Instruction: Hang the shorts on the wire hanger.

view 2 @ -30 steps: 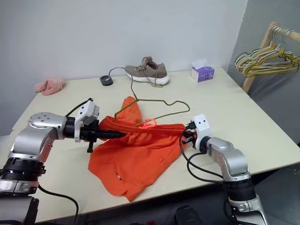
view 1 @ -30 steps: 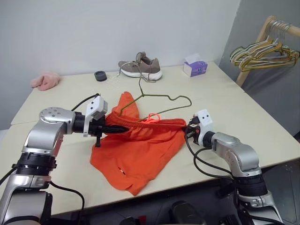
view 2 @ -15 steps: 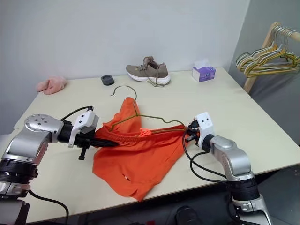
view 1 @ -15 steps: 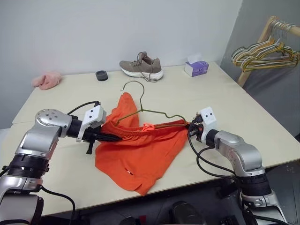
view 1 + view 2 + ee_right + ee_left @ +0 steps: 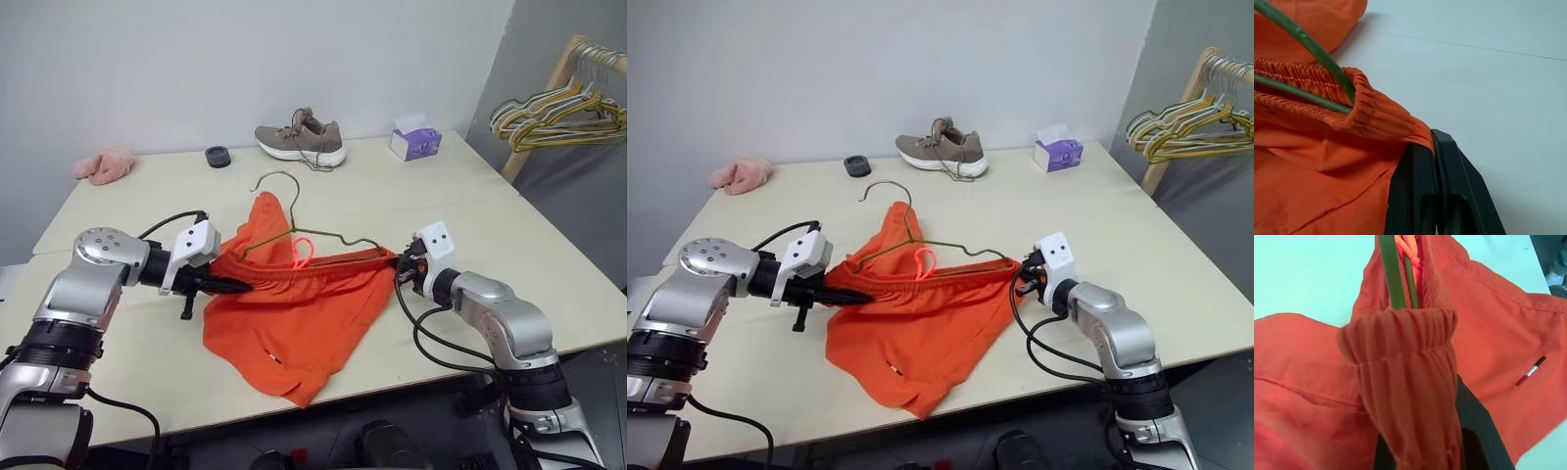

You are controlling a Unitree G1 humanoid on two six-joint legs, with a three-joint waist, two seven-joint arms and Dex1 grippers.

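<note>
I hold the shorts (image 5: 294, 304) by the waistband with both hands, stretched between them a little above the table (image 5: 490, 211). My left gripper (image 5: 235, 286) is pressed nearly together on the left end of the waistband; in the left wrist view the gathered elastic wraps over my fingers (image 5: 1476, 431). My right gripper (image 5: 403, 266) is pressed fully together and pinches the right end of the waistband, as the right wrist view shows. The hanger (image 5: 294, 230) lies with its bottom bar and both corners inside the waistband, and its shoulders and hook (image 5: 274, 181) come out at the back, toward the shoe (image 5: 299, 142). The legs of the shorts hang down in loose folds onto the table toward me, and one leg is bunched up behind the wire. I judge the fabric is light and very soft, so it keeps no shape by itself and follows every pull. The elastic will try to shrink back, so the corners can slip out if I let go too early. The wire is thin, smooth and probably springy, so it can turn or slide inside the band. I think the best places to hold are the two ends of the waistband, where the thick gathered edge gives a firm grip.
</note>
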